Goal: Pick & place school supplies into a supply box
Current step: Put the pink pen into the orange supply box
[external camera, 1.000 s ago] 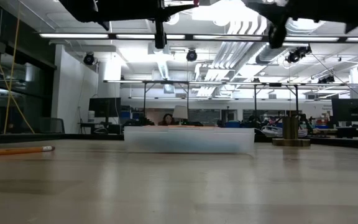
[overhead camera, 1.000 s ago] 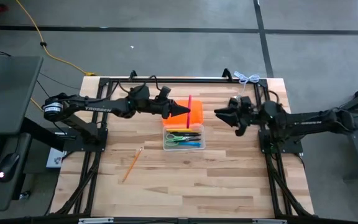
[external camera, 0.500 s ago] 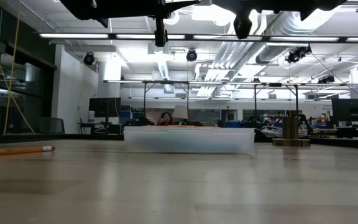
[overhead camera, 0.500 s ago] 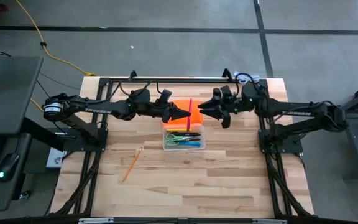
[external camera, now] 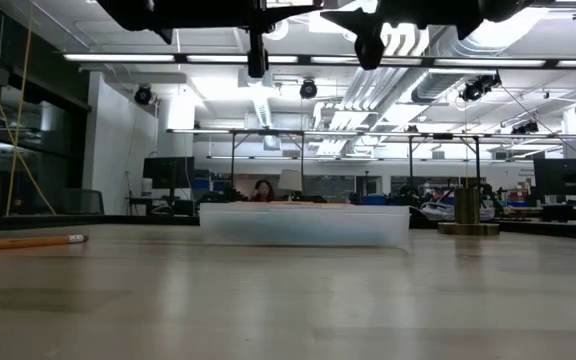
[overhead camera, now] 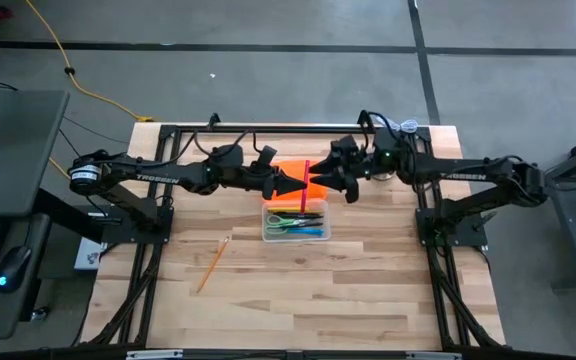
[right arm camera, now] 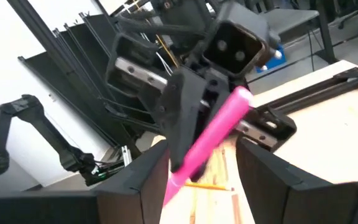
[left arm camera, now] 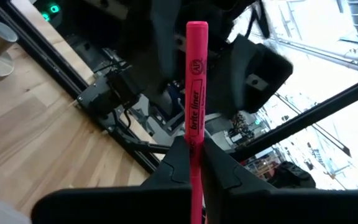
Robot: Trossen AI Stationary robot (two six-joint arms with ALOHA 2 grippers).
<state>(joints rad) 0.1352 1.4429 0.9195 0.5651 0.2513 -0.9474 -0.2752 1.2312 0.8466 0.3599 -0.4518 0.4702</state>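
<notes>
Left gripper [overhead camera: 300,182] clamped on pink highlighter [overhead camera: 306,177]; right gripper [overhead camera: 314,181] part open just short of it. Could drop beside supply box [overhead camera: 295,225] if released early.

A wooden worktop [overhead camera: 298,290]; a brass bell-shaped weight [external camera: 468,211] at its far right; a yellow cable [overhead camera: 88,85] crosses the floor far left.

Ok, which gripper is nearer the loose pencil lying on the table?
Left. The left gripper is over the supply box, shut on the pink highlighter; the pencil lies on its side. The right gripper, open, faces it from beyond the highlighter.
</notes>
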